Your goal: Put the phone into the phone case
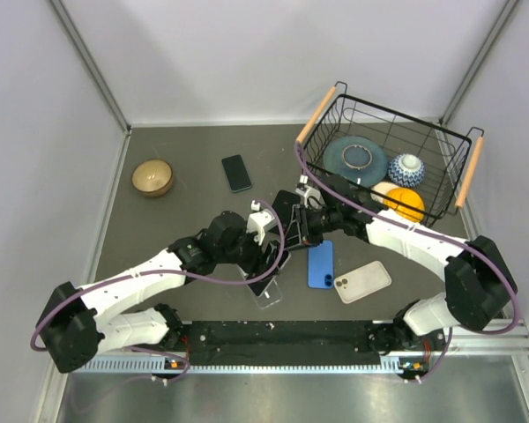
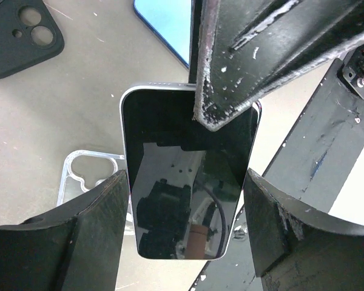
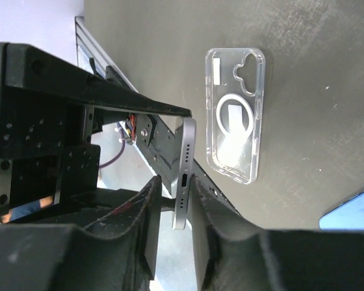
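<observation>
Phone [image 2: 185, 218] is up off the table [image 3: 327, 73], screen facing the left wrist camera. The left gripper [image 2: 187, 177] is clamped on its two long edges, one finger on each side, jaws standing wide. So that hand has it, no question.

The right gripper [image 3: 175, 182] sits at the end of the phone farthest from the left hand. Its jaws are nearly together, one finger over the screen and one behind the back. The port end of the phone sits between them, facing the right wrist camera. Can't tell whether they're actually squeezing or just hugging it, since a thin dark sliver on one side could be a gap.

The clear case [image 3: 235, 115] lies flat on the table below the two hands, apart from the phone. From the left wrist, its camera-cutout corner peeks out beside the left finger. Beyond the left gripper's fingertips sit a dark case [image 2: 18, 36] and a corner of a blue phone [image 2: 167, 24], both on the table.
</observation>
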